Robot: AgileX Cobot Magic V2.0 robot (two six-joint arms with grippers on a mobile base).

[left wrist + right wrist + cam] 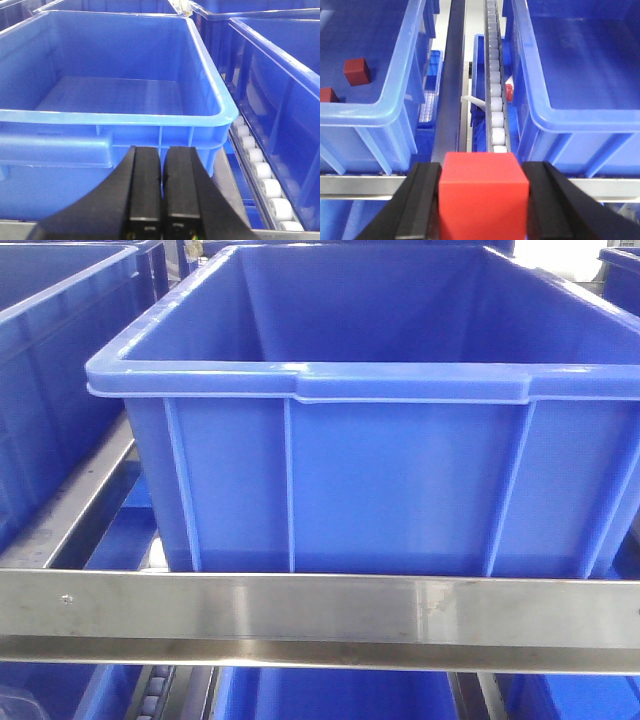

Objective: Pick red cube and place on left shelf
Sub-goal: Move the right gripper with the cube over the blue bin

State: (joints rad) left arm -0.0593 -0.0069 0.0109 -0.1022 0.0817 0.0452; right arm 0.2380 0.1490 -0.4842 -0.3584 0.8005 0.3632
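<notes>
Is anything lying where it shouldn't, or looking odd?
Possibly: in the right wrist view a small red thing sits down beside the roller rail, between the blue crates rather than in one, next to a white strip poking out askew. Nothing looks spilled or broken.

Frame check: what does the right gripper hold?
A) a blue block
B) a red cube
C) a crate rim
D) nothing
B: the right wrist view shows a red cube held between the two fingers of the right gripper.
</notes>
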